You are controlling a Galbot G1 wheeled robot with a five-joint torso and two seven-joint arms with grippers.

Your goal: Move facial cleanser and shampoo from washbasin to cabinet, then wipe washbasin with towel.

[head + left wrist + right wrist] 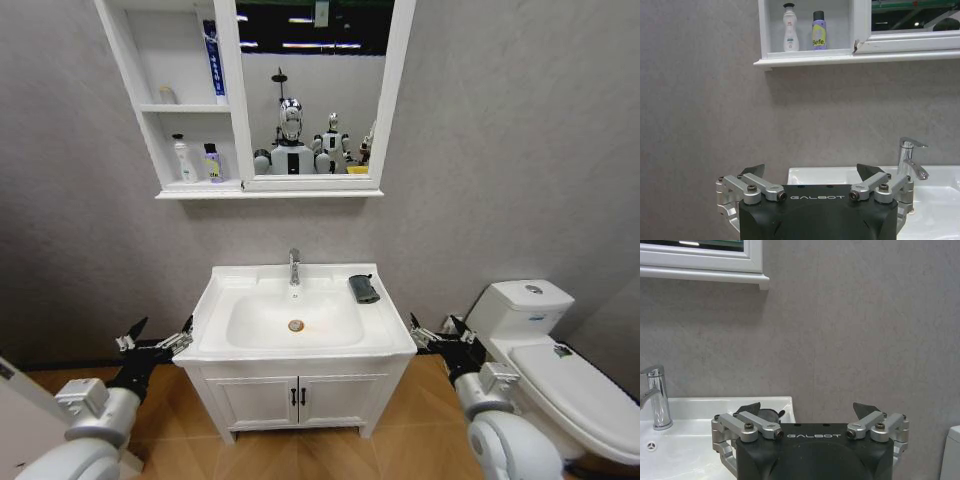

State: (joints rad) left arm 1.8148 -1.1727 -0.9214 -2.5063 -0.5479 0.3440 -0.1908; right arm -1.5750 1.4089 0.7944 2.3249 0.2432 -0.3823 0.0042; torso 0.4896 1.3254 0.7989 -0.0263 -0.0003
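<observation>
Washbasin (215,300) top bare of bottles; we see 2 bottles (196,160) on cabinet (128,70) lower shelf, so move looks done. Towel (364,289) sits by faucet, rear right; wipe not yet done. Left gripper (155,338) and right gripper (440,331) spread wide, nothing held, flanking basin.

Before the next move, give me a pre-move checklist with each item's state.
1. Bottles off the washbasin: ok, white bottle and purple bottle stand on the cabinet bottom shelf.
2. Towel reachable: ok, on the rim right of the faucet.
3. Left gripper open and empty: ok.
4. Right gripper open and empty: ok.
5. Bowl dry: cannot tell.
</observation>
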